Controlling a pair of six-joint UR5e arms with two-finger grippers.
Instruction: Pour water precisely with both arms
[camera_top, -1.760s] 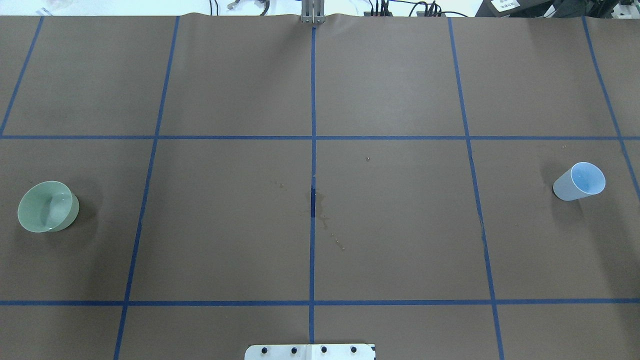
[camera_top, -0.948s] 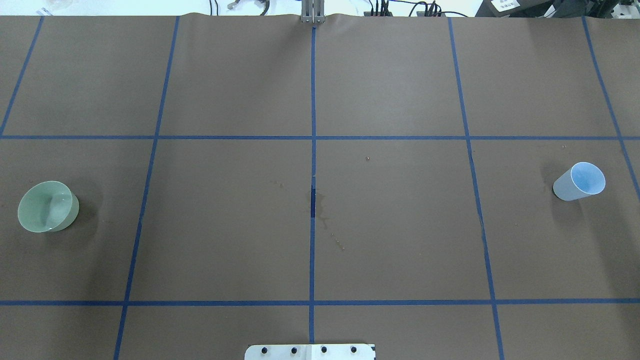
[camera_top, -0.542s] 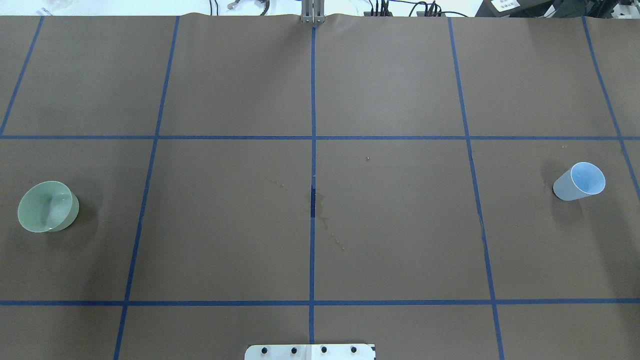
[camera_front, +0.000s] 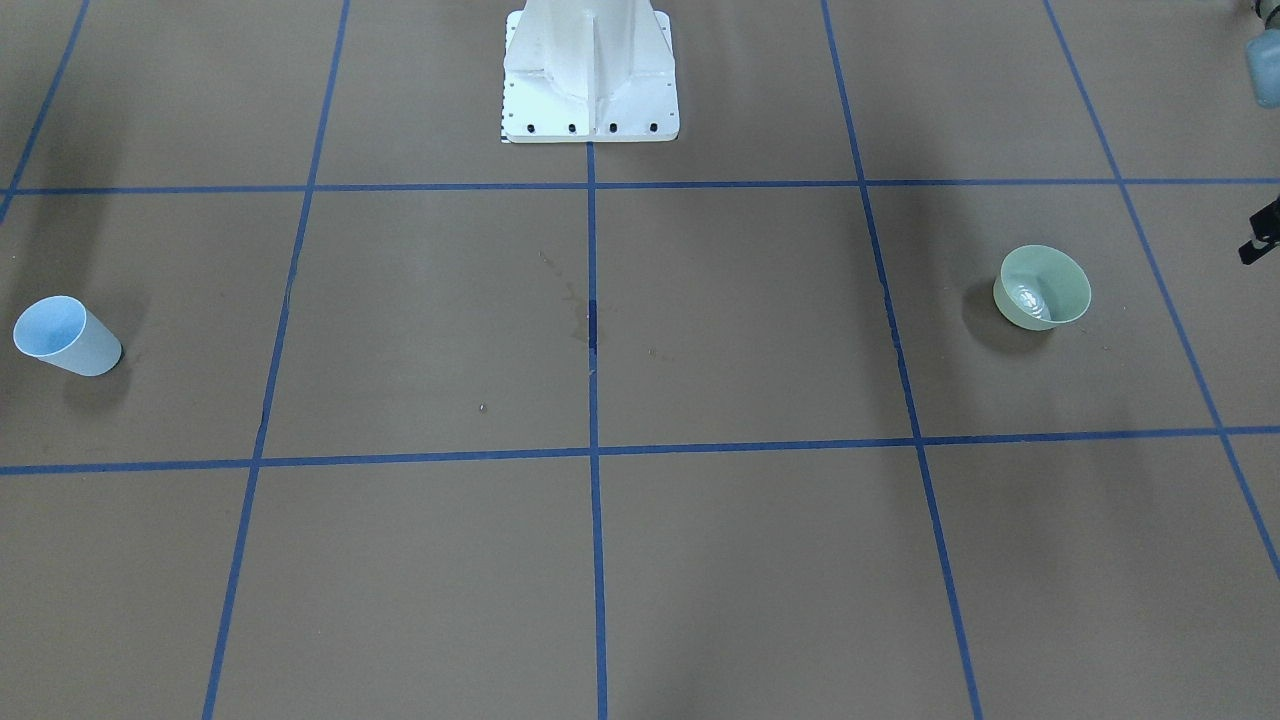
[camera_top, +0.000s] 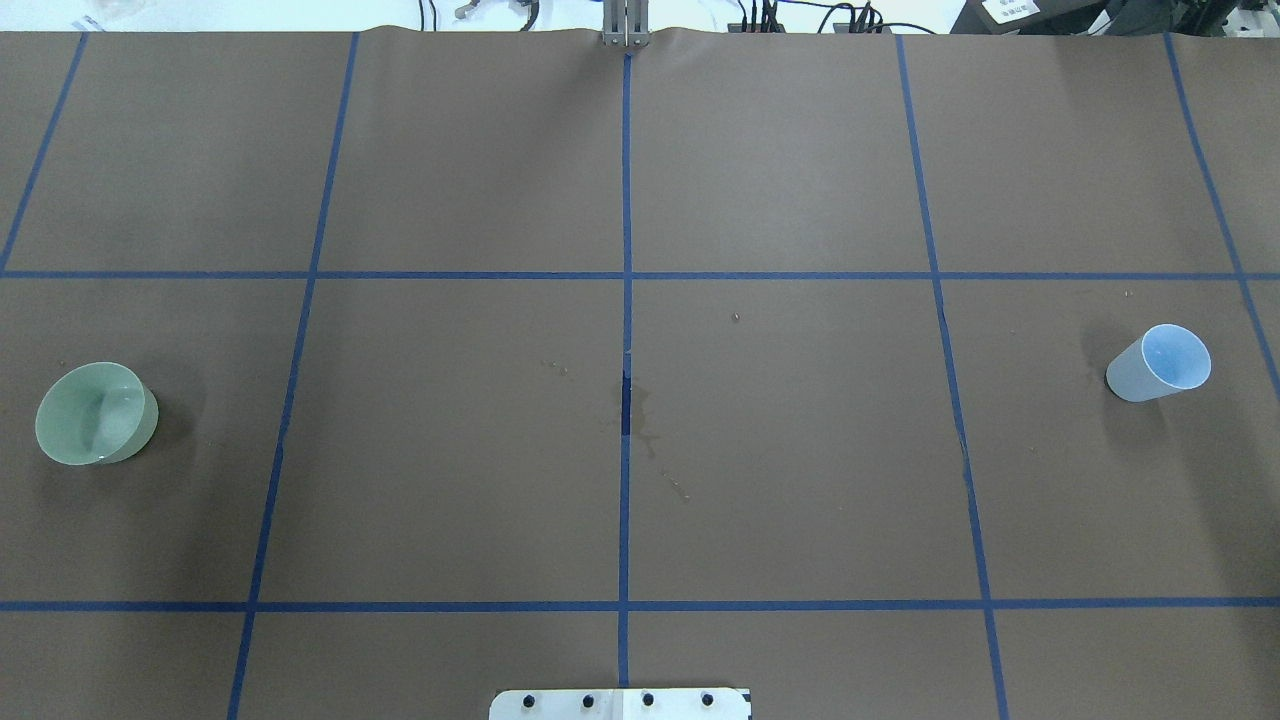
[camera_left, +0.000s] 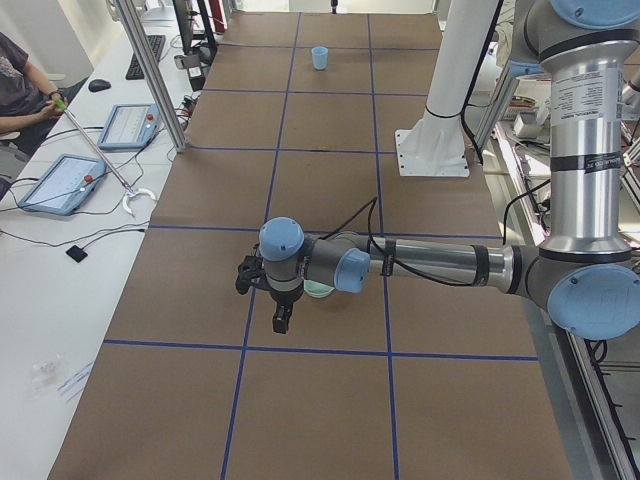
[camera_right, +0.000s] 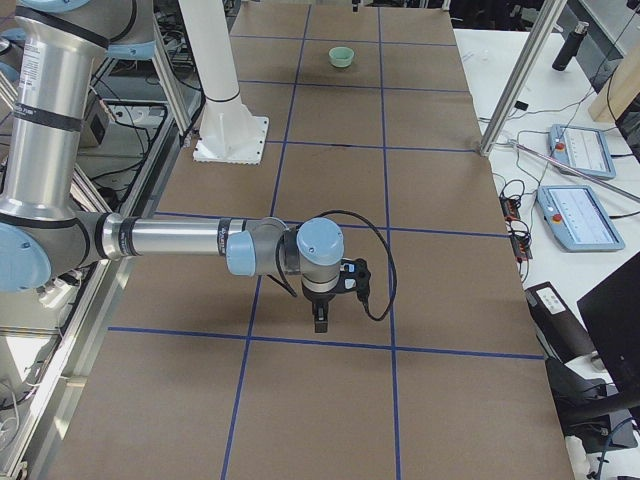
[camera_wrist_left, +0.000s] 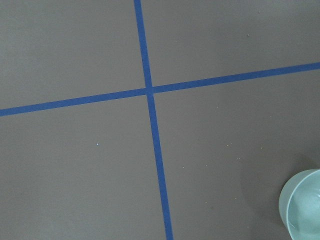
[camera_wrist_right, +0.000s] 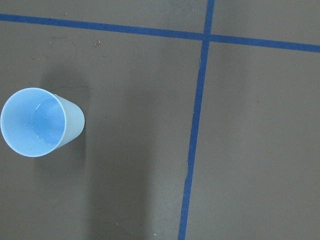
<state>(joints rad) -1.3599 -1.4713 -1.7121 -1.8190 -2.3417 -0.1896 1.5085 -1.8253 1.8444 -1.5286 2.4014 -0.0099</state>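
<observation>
A pale green bowl (camera_top: 97, 413) stands at the table's left side; it also shows in the front view (camera_front: 1045, 287) and at the left wrist view's lower right corner (camera_wrist_left: 302, 207). The water (camera_front: 1030, 298) shows as faint ripples inside it. A light blue cup (camera_top: 1158, 363) stands upright at the right side, also in the right wrist view (camera_wrist_right: 40, 122). My left gripper (camera_left: 281, 322) hangs above the table beside the bowl. My right gripper (camera_right: 319, 322) hangs above the table near the cup, which that view hides. I cannot tell whether either is open or shut.
Brown table cover with a blue tape grid. The white pedestal base (camera_front: 590, 70) stands at the robot's edge. Dried stains (camera_top: 640, 420) mark the middle. An operator (camera_left: 20, 80) and tablets sit beside the far edge, with metal posts (camera_right: 510, 90) along it.
</observation>
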